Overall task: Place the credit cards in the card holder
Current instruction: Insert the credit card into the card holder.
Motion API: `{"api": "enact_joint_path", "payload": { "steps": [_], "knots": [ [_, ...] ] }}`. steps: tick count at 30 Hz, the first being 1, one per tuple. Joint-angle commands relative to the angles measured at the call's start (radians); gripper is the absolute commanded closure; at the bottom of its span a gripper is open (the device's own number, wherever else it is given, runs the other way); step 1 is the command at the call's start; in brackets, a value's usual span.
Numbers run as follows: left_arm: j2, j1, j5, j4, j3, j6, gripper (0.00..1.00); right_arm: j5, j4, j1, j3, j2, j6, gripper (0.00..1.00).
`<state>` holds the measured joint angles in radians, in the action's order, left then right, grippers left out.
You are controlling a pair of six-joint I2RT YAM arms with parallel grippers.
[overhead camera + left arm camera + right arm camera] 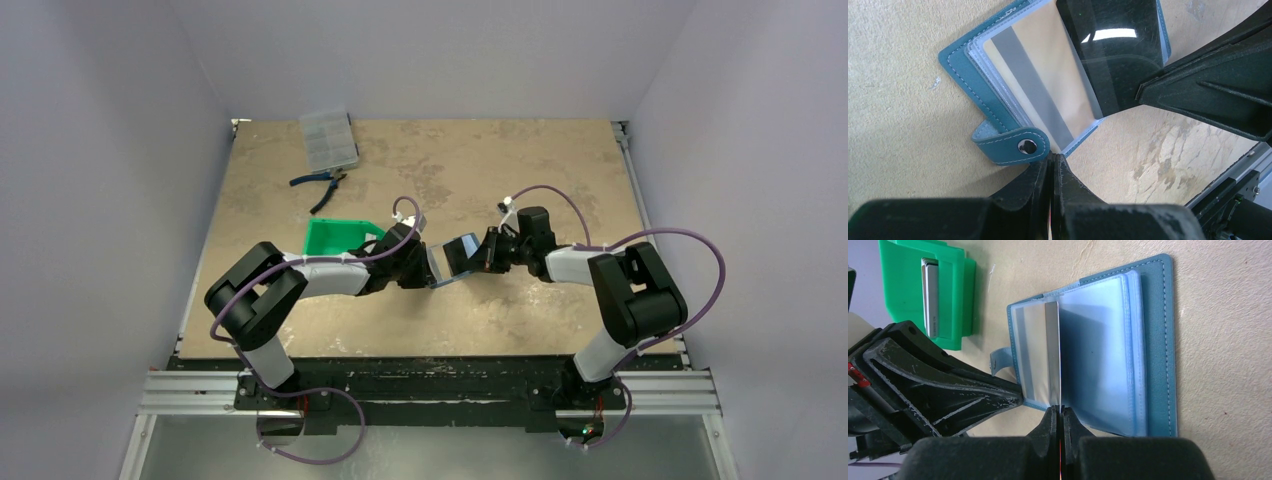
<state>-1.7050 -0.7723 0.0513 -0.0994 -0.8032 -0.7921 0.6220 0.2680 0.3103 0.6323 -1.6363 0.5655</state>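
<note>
Teal card holder (1155, 340) lies open on the table (520, 170), left arm (320, 272) and right arm (580, 265) bent inward over it. Right gripper (1060, 412) pinches one shiny black card upright; left gripper (1053, 159) is clamped tight beside the clasp tab (1013, 145).

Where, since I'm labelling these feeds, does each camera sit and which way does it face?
Top: above and behind the arms, facing down on the table; both arms show, left hand and right hand on either side of the wallet.
Left wrist: faces along its shut hand to the open wallet; the right hand shows at right.
Right wrist: faces past its shut hand to the wallet and tray; the left hand shows at left.
Shared: all see the wallet; both wrist views see its card.
</note>
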Motion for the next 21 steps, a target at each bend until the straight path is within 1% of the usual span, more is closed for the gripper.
{"api": "enact_joint_path", "payload": {
  "steps": [1,10,13,18,21],
  "knots": [
    [-0.022,0.021,-0.082,0.115,0.03,0.046,1.0,0.042,-0.074,0.007,0.012,-0.02,0.024,1.0],
    [-0.021,0.022,-0.082,0.115,0.031,0.048,1.0,-0.002,-0.112,0.006,0.006,-0.021,0.082,1.0],
    [-0.021,0.022,-0.082,0.115,0.03,0.05,1.0,0.021,-0.116,0.006,0.012,-0.035,0.084,1.0],
    [-0.024,0.022,-0.083,0.115,0.026,0.063,1.0,0.083,-0.187,0.006,0.058,-0.086,0.012,1.0],
    [-0.031,0.022,-0.088,0.123,0.016,0.081,1.0,0.116,-0.186,0.007,0.061,-0.111,-0.006,1.0]
  ]
}}
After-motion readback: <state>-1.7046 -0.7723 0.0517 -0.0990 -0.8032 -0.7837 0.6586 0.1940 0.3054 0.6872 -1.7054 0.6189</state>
